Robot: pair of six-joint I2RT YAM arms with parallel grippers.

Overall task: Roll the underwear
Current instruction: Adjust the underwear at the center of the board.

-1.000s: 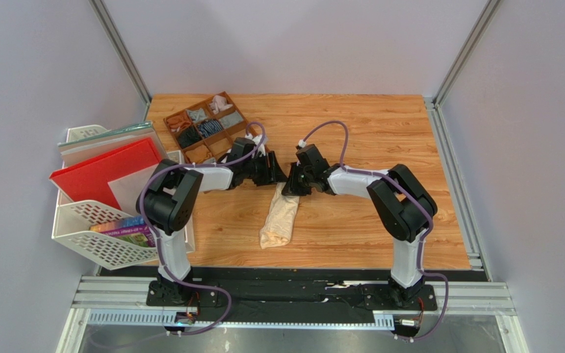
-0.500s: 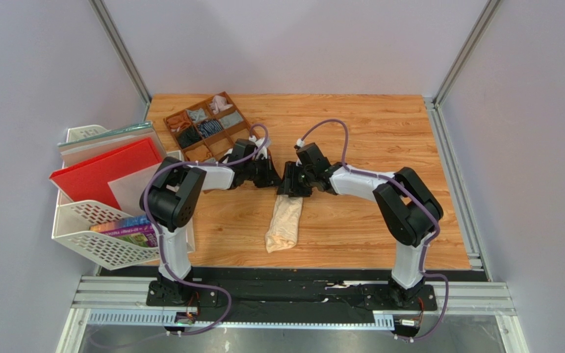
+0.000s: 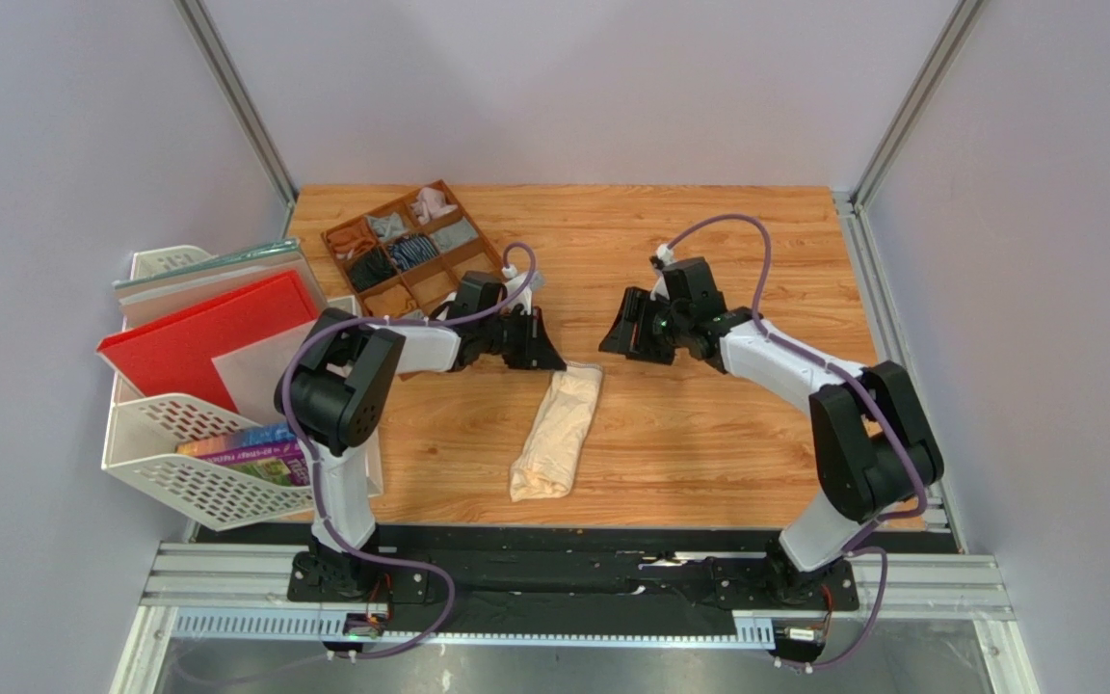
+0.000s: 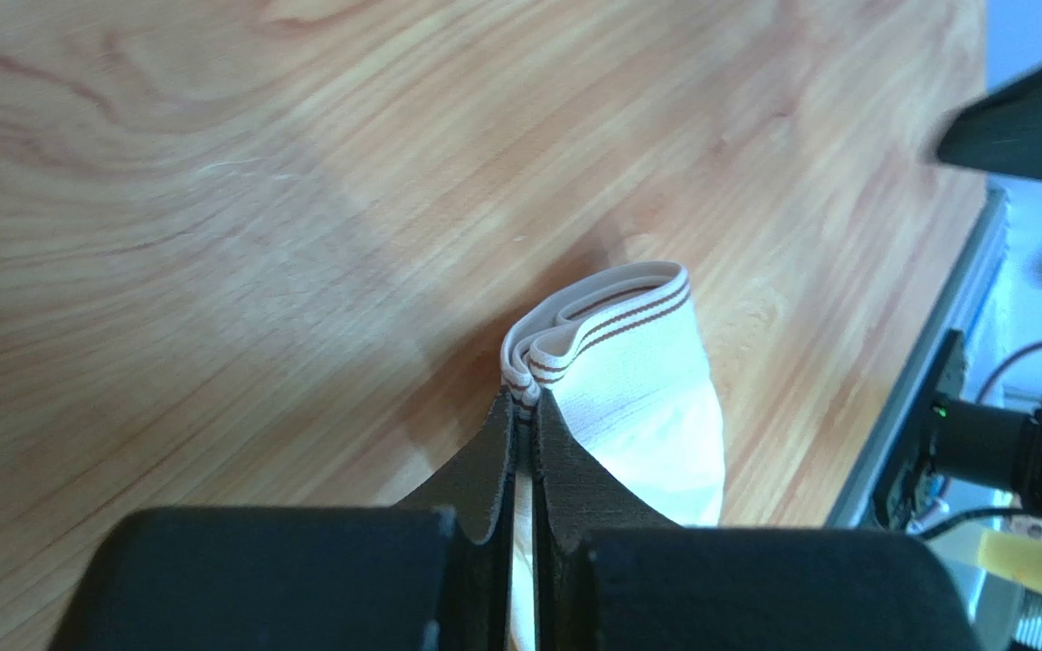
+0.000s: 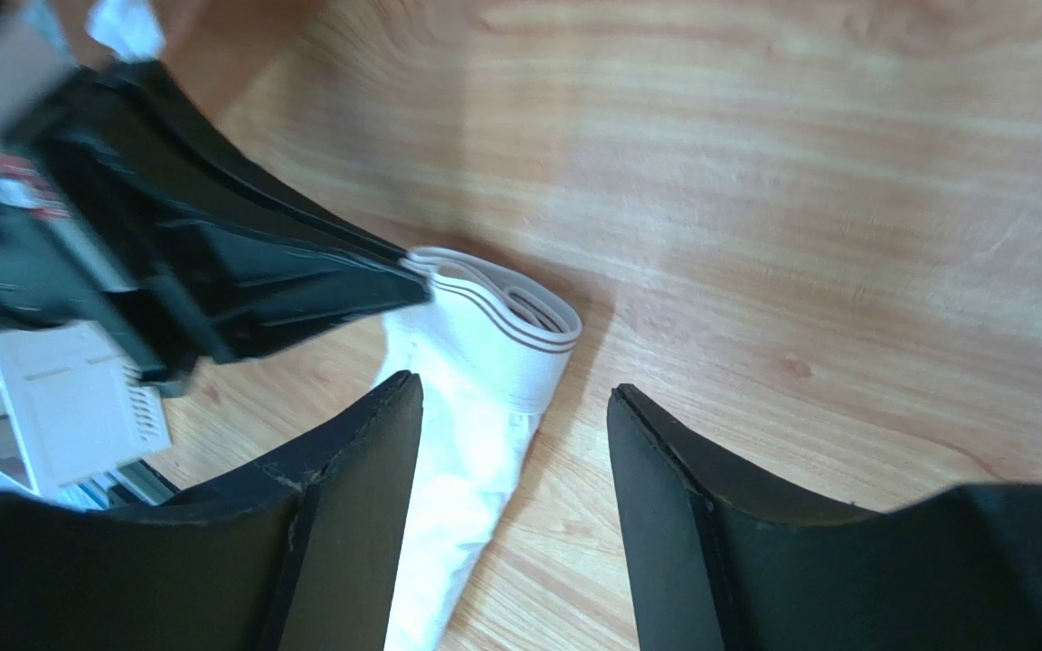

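Top external view: one pair of underwear [image 3: 558,431], cream-coloured, lies on the table [image 3: 749,260], folded into a long narrow strip. Its far end is at the tip of the left gripper [image 3: 544,354], and the rest runs away from that gripper toward the arm bases. The left wrist view shows that gripper's two fingers pressed together on the edge of the striped waistband, which is doubled into several layers just ahead of the fingertips.

The right gripper [image 3: 616,336] stands on the other side of that same end, near it but not touching. Its two fingers are spread wide with nothing clamped between them. From its own camera the waistband lies on the wood ahead of the gap.

Back past the left gripper's wrist, toward the far left corner, sits one wooden tray [image 3: 402,249] of small rolled garments. Out beyond that arm's elbow stand one white mesh rack [image 3: 185,463] and one red folder [image 3: 206,340].
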